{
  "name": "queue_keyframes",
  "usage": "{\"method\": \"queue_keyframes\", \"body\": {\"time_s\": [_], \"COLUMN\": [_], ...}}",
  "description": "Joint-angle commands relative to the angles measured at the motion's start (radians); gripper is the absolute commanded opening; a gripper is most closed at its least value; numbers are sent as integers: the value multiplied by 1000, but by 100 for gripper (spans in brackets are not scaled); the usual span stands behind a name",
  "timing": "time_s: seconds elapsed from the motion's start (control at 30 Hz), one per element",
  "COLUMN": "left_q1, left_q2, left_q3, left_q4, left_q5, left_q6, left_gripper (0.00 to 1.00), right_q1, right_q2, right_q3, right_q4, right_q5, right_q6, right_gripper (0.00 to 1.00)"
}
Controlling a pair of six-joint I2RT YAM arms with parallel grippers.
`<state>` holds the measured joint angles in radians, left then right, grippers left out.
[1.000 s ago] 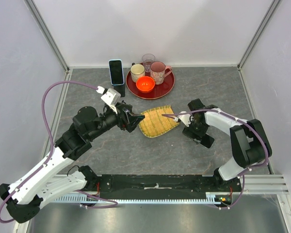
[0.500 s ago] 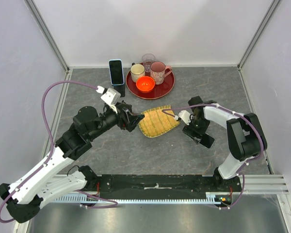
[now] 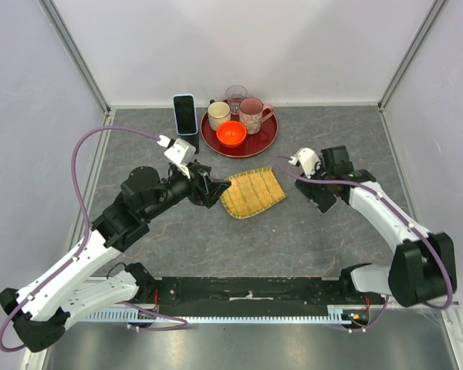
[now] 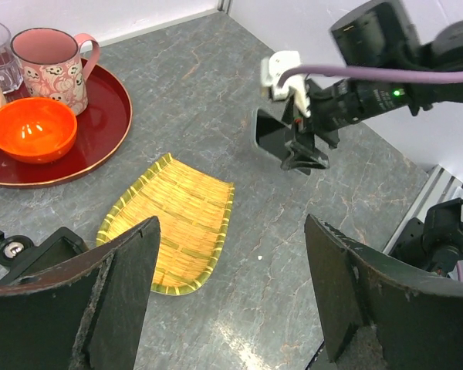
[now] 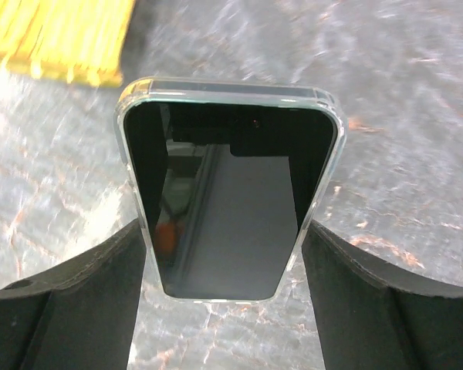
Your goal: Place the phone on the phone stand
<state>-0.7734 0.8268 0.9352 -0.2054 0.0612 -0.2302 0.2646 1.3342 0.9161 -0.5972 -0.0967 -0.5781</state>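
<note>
The right tool (image 5: 224, 239) is clamped on a black-screened phone in a clear case (image 5: 228, 193), its two fingers (image 5: 69, 308) pressed against the long edges and the screen facing the wrist camera. Seen from above, the held phone sits over the grey stone-patterned counter (image 3: 293, 247), just right of a yellow woven bamboo tray (image 3: 252, 193). It is well apart from the small black stand (image 3: 192, 143) at the back left, where a second phone with a light-blue edge (image 3: 184, 114) stands upright. The left tool (image 4: 231, 262) hangs with its fingers wide apart and nothing between them, at the woven tray's left edge, pointing towards the right arm. Behind the woven tray lies a round dark-red tray (image 3: 266, 142) carrying an orange bowl (image 3: 231, 133), a pink patterned mug (image 3: 251, 114), a cream cup (image 3: 218, 114) and a clear glass (image 3: 235, 96).
</note>
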Motion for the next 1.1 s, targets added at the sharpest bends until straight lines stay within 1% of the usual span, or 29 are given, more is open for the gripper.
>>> {"method": "queue_keyframes", "body": {"time_s": [0.0,0.03,0.07,0.1,0.17,0.27,0.3,0.33,0.37,0.4,0.43,0.47,0.53,0.57,0.63,0.67,0.7,0.8,0.87,0.93,1.03,1.07], "left_q1": [6,8,8,10,10,13,16,16,16,16,16,16,16,17,17,17,17,19,19,17,17,19], "left_q2": [0,0,1,0,-2,-6,-8,-6,-6,-3,1,14,32,50,61,64,72,93,103,127,147,150], "left_q3": [-4,-7,-9,-10,-16,-22,-24,-27,-32,-35,-36,-39,-39,-39,-48,-64,-70,-82,-84,-78,-81,-82], "left_q4": [34,35,38,40,44,55,58,64,70,73,86,93,110,126,155,194,202,248,250,247,254,253], "left_q5": [2,2,-3,-4,-6,-6,-6,-6,2,5,15,35,70,107,146,188,206,242,242,259,267,262], "left_q6": [28,28,26,25,25,26,28,28,28,31,31,29,25,20,6,0,-12,-37,-47,-52,-61,-63], "left_gripper": [81,81,81,81,81,81,81,81,81,81,81,81,82,82,84,85,86,86,88,89,92,93], "right_q1": [-36,-36,-36,-34,-34,-34,-36,-34,-34,-33,-31,-22,36,59,90,131,159,254,301,320,389,428], "right_q2": [-148,-168,-203,-222,-254,-257,-256,-253,-241,-233,-224,-221,-236,-262,-317,-335,-351,-379,-365,-348,-305,-293], "right_q3": [-110,-121,-135,-172,-195,-178,-152,-131,-108,-42,-17,4,56,64,53,37,0,-40,-43,-37,-8,4], "right_q4": [368,428,532,589,734,772,763,734,659,604,552,466,337,224,147,125,116,131,174,207,231,232], "right_q5": [24,31,26,26,115,274,314,339,374,379,370,386,501,529,575,578,578,554,522,465,454,457], "right_q6": [249,295,340,428,551,752,820,936,1016,1087,1204,1254,1403,1540,1688,1743,1875,2044,2092,2161,2204,2213], "right_gripper": [0,0,0,0,0,0,0,0,0,0,0,0,0,0,0,0,0,0,0,0,0,0]}}
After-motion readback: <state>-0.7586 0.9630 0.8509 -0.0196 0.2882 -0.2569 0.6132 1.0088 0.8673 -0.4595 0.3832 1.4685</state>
